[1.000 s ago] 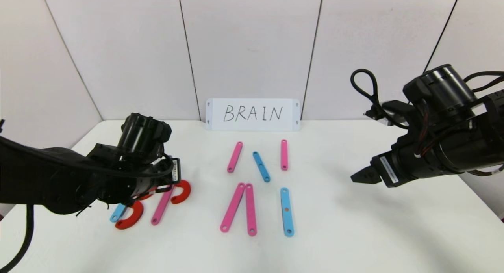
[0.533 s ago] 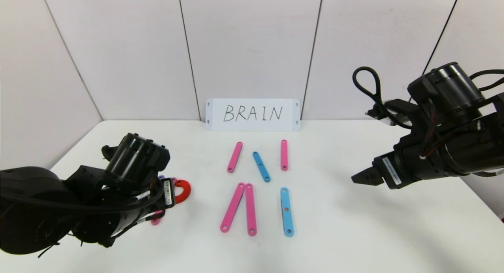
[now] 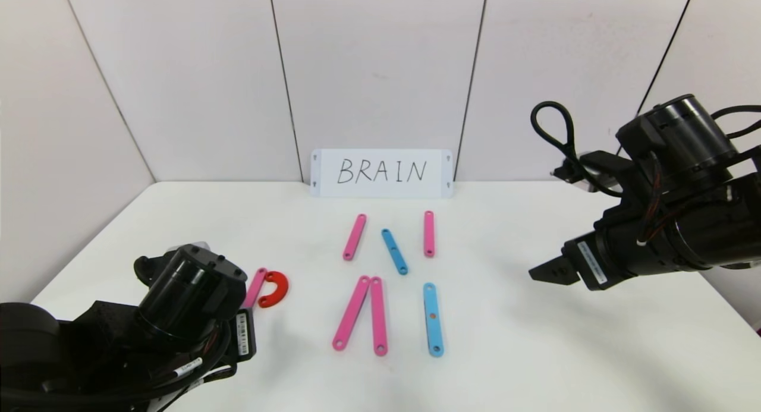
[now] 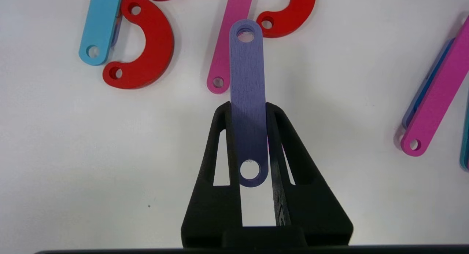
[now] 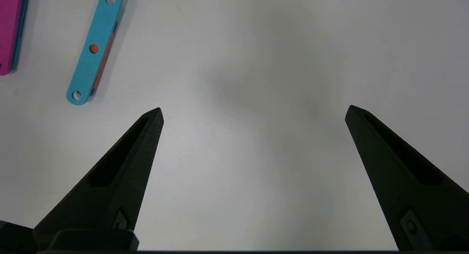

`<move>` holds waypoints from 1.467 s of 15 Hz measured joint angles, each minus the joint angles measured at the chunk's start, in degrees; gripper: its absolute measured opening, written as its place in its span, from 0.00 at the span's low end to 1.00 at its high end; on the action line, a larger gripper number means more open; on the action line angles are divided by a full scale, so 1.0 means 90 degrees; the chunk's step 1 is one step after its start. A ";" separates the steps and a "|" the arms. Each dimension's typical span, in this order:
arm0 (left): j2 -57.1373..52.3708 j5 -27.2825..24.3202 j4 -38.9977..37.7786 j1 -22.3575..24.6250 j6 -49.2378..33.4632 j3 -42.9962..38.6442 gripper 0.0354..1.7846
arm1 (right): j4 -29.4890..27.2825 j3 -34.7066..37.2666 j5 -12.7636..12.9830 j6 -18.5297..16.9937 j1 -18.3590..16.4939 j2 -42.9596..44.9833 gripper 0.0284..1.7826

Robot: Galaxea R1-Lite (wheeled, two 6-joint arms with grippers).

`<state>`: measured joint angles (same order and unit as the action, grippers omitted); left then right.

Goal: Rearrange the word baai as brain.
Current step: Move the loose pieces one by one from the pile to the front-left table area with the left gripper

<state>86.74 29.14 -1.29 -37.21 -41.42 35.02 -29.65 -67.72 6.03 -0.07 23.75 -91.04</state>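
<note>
Gripping the flat purple holed plastic strip (image 4: pixel 247 100) near its middle, the left gripper (image 4: pixel 249 111), low at the head view's left, should carry it level while the right gripper (image 5: pixel 253 113) hangs open at far right.

Only readable thing here is the white card (image 3: pixel 381 173) propped against the back wall, with "BRAIN" handwritten on it in black capitals. It stands just behind the pink and blue strips (image 3: pixel 393 251) lying on the tabletop (image 3: pixel 535 352). There are small white stickers on both arms' wrists, left one (image 3: pixel 242 335) and right one (image 3: pixel 591 262), well away from the card, but the print on them is too tiny to make out.
</note>
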 joint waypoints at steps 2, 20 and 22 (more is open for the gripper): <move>0.0000 -0.0001 -0.0003 -0.0077 -0.0051 -0.0033 0.14 | 0.0003 0.0000 -0.0003 -0.0003 0.0004 0.0000 0.98; 0.0898 -0.0062 -0.0765 -0.0221 -0.0221 -0.0260 0.14 | 0.0012 -0.0004 -0.0009 -0.0009 -0.0008 -0.0053 0.98; 0.1008 -0.0058 -0.0864 -0.0217 -0.0226 -0.0260 0.14 | 0.0012 -0.0004 -0.0009 -0.0012 -0.0005 -0.0056 0.98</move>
<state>95.81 28.61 -9.07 -39.16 -43.46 32.68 -29.54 -67.76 5.95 -0.18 23.70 -91.54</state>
